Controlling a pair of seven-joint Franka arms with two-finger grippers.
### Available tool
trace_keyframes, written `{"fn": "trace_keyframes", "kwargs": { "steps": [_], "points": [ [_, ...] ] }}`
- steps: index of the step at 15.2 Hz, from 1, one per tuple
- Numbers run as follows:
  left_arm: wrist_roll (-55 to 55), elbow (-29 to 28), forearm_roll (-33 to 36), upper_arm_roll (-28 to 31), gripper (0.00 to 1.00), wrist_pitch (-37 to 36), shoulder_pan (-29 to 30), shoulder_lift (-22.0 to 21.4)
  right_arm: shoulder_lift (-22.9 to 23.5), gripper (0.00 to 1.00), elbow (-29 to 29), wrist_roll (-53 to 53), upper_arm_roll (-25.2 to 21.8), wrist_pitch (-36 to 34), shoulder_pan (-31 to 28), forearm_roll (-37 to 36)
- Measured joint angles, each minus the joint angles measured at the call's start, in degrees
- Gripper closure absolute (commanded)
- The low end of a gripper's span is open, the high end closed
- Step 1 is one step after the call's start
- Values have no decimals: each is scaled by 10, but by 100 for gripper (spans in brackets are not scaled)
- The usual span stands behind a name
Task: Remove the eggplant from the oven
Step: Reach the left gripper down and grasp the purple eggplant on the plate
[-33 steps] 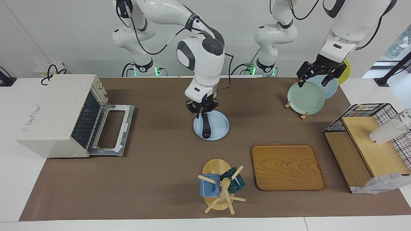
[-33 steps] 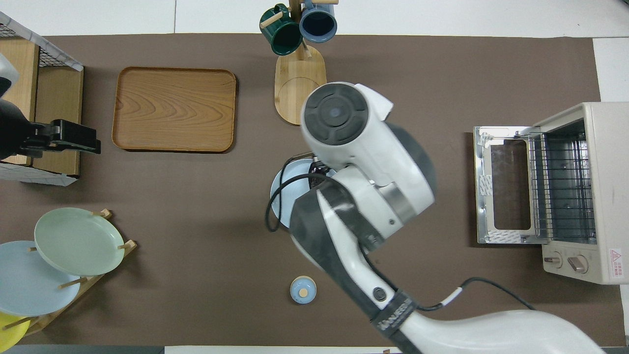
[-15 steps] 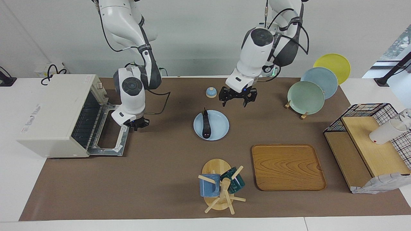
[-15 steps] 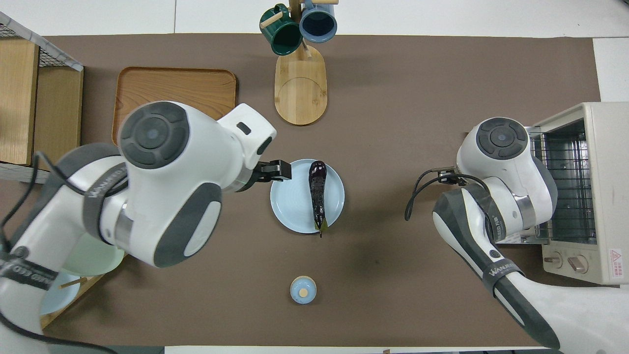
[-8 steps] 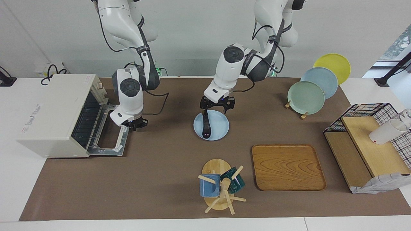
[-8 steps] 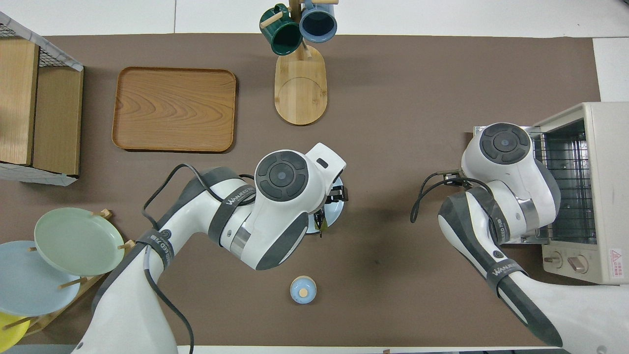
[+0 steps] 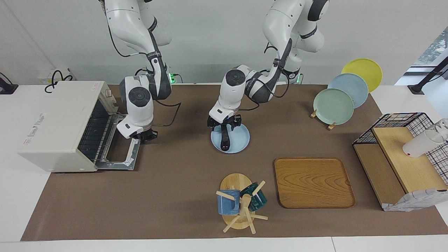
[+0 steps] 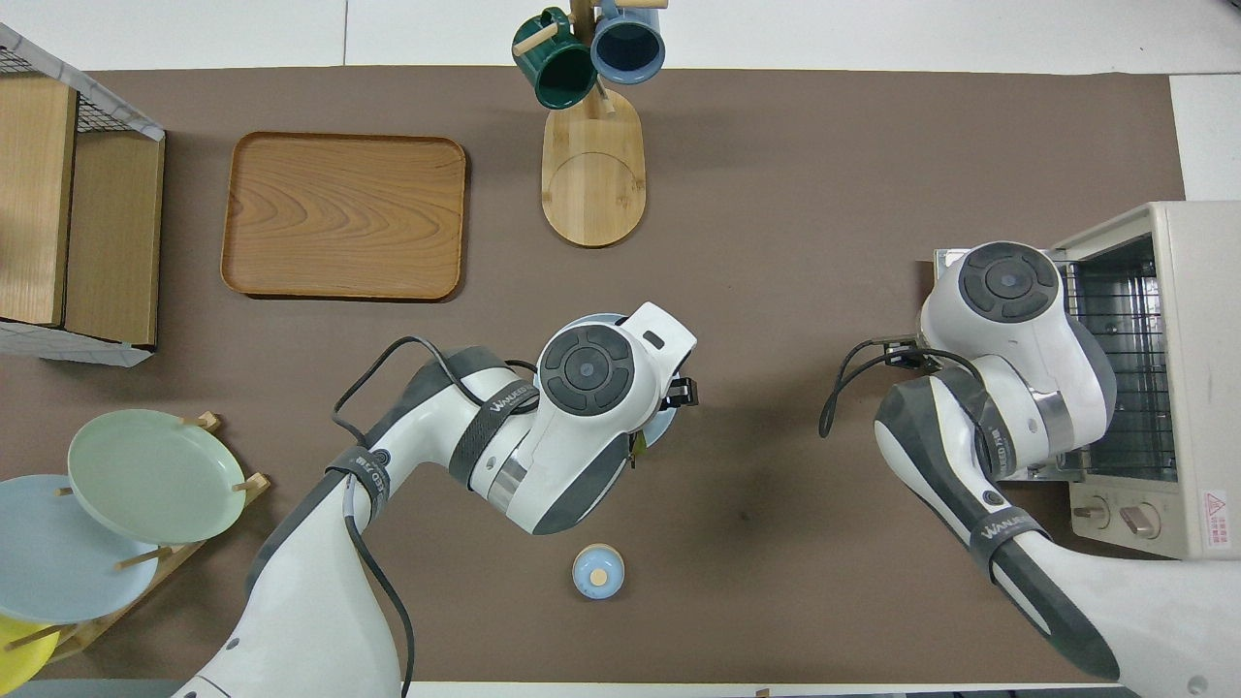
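Both arm sleeves carry a brand band (lettering too small to read surely). The eggplant (image 7: 224, 137) lies on the light blue plate (image 7: 239, 141) mid-table, well apart from the cream toaster oven (image 7: 59, 126), whose door (image 7: 122, 143) is dropped open on a bare wire rack (image 8: 1115, 378). The left gripper (image 7: 224, 123), fingers spread wide, hangs low over the eggplant's stem end, its arm bent down steeply. The right gripper (image 7: 145, 135), fingertips together and holding nothing, hovers over the door's outer edge.
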Motion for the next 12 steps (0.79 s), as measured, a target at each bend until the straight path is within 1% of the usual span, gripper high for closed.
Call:
{"fn": "trace_keyframes", "kwargs": {
  "steps": [2, 3, 5, 6, 8, 9, 11, 12],
  "points": [
    [0, -9, 6, 0, 8, 11, 0, 3, 0, 100, -1, -1, 0, 1, 0, -1],
    [0, -11, 8, 0, 12, 17, 0, 4, 0, 100, -1, -4, 1, 1, 0, -1],
    [-1, -12, 8, 1, 25, 20, 0, 6, 0, 100, -1, -18, 1, 1, -1, -1],
    [-2, -12, 8, 1, 33, 21, 0, 6, 0, 100, -1, -25, 3, 1, -4, 0],
    [-2, -12, 9, 2, 53, 24, 0, 6, 0, 100, -1, -41, 5, 1, -5, 0],
    [-2, -11, 9, 2, 61, 24, 0, 6, 0, 100, 1, -47, 5, -2, -5, -1],
    [-3, -11, 9, 4, 78, 25, 0, 6, -3, 100, 16, -68, 9, -32, -5, -1],
    [-3, -11, 10, 6, 93, 25, 0, 6, -8, 100, 30, -85, 12, -61, -5, -1]
  ]
}}
